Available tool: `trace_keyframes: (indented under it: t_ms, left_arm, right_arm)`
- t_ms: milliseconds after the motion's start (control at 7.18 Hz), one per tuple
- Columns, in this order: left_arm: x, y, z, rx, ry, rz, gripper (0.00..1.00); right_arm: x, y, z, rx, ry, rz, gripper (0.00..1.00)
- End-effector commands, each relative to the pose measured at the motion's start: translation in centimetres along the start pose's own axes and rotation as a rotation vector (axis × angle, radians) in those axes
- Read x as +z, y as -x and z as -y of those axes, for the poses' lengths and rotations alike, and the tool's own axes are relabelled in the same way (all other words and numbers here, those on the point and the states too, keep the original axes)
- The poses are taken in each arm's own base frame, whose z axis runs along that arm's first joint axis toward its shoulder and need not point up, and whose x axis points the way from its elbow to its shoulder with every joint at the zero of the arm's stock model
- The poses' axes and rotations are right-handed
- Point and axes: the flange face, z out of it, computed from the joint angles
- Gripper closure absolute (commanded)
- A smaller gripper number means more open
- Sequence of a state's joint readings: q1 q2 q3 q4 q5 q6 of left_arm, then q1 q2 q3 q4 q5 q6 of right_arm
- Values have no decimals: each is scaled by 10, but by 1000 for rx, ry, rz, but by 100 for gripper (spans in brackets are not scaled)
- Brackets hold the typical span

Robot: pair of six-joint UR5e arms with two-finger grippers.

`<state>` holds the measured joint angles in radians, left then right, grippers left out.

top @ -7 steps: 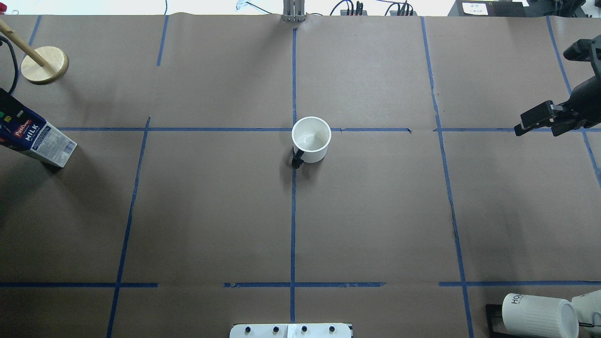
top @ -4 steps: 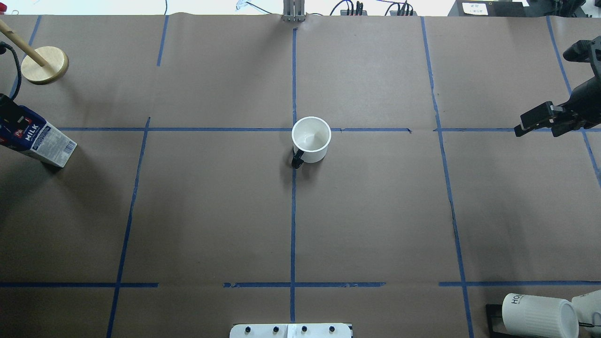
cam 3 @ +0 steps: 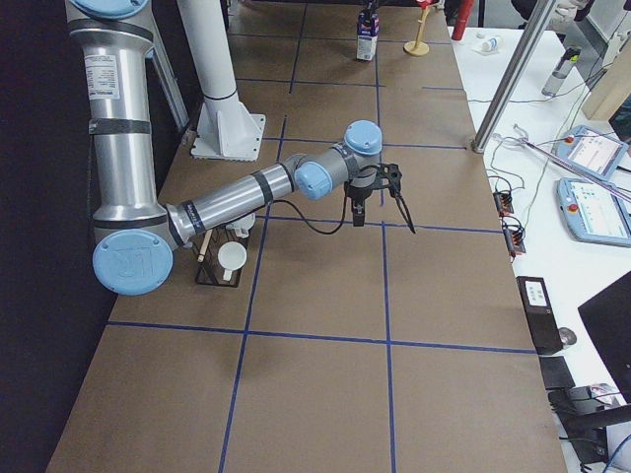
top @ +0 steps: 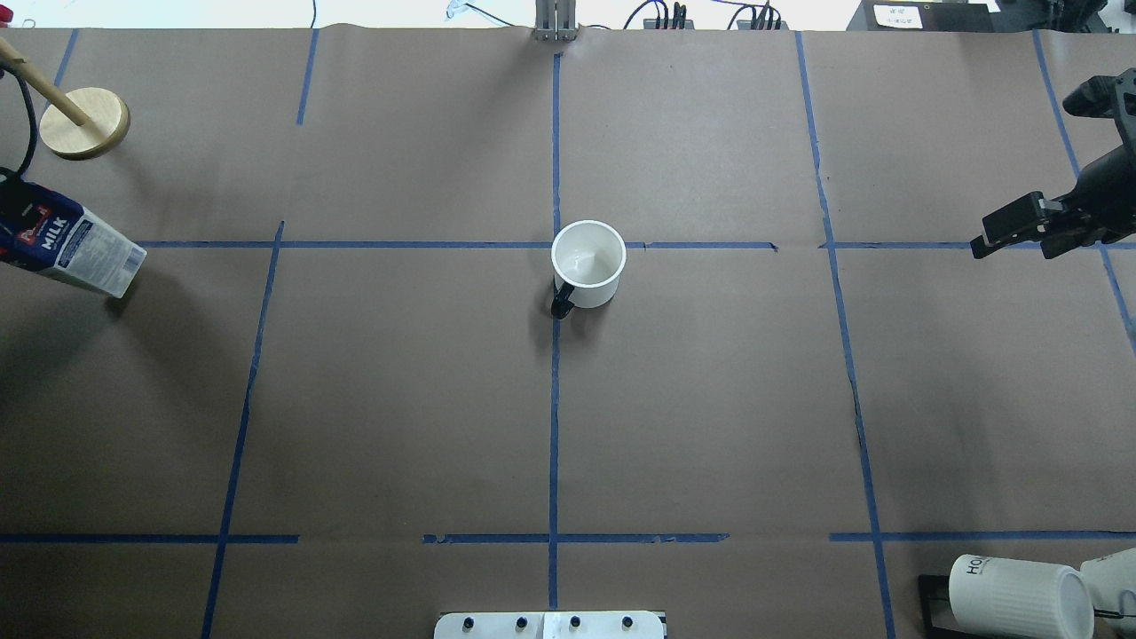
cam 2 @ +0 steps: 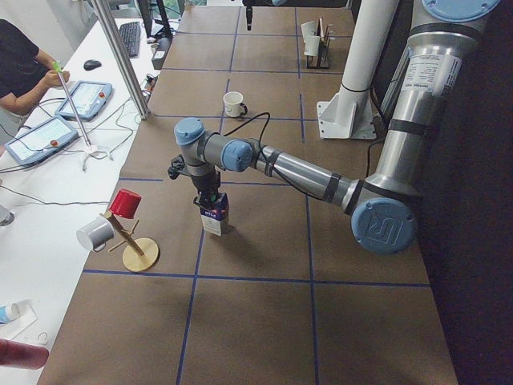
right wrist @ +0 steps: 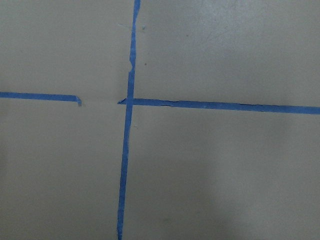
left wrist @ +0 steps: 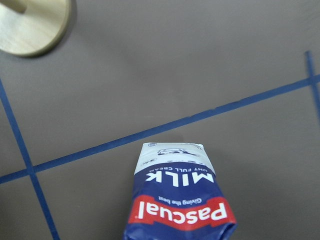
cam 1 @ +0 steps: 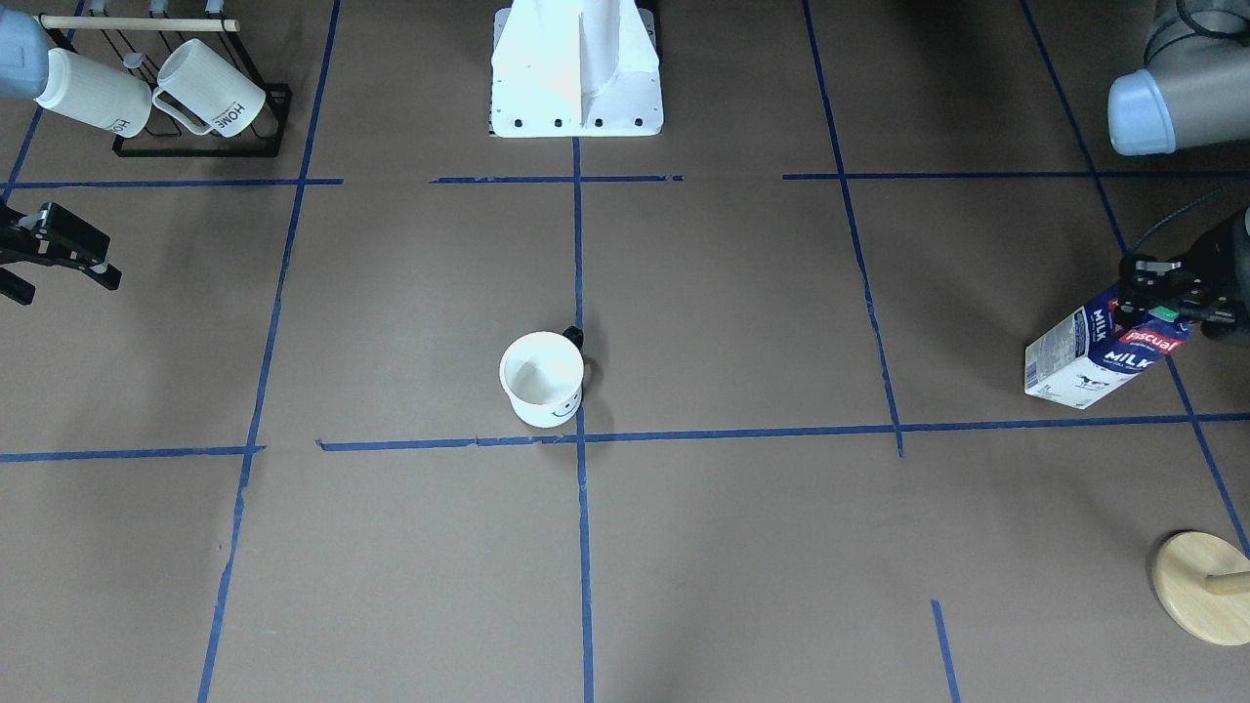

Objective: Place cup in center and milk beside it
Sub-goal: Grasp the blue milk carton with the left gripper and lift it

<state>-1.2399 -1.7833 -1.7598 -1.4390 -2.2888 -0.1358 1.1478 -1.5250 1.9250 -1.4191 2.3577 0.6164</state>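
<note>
The cup (top: 588, 264), a white mug with a black handle and a smiley face, stands upright (cam 1: 542, 379) touching the center crossing of blue tape lines (top: 556, 245), just to its right. The milk carton (top: 78, 250) is far out at the table's left end. My left gripper (cam 1: 1162, 298) is shut on its gable top, and the carton fills the bottom of the left wrist view (left wrist: 179, 200). My right gripper (cam 1: 63, 285) is open and empty above the table's right part, well away from the cup.
A wooden stand (top: 84, 122) with a tilted post stands just beyond the milk. A black rack with two ribbed "HOME" mugs (cam 1: 195, 93) sits near the robot's right corner. The white robot base (cam 1: 576, 68) is at the near middle edge.
The milk carton, with the left gripper on it, has shifted slightly up the overhead view. The cup and the right arm have not moved.
</note>
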Motion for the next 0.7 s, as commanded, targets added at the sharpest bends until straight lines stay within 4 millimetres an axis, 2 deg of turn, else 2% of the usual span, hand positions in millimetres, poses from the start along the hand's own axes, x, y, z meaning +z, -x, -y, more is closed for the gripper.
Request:
trace_keyframes:
  t_ms: [0, 139, 279, 418, 557]
  left_arm:
    - [-53, -101, 14, -150, -27, -31, 93]
    - [-47, -199, 31, -222, 5, -70, 93]
    - [-30, -287, 39, -318, 54, -106, 93]
    - [-26, -366, 81, -387, 86, -121, 93]
    - [-23, -411, 127, -420, 113, -108, 92]
  right_arm:
    - [0, 0, 0, 0, 0, 0, 0]
    - [0, 0, 0, 1, 1, 0, 0]
    - [0, -1, 0, 2, 0, -2, 0]
    - [0, -1, 0, 2, 0, -2, 0]
    - [1, 0, -1, 3, 1, -1, 0]
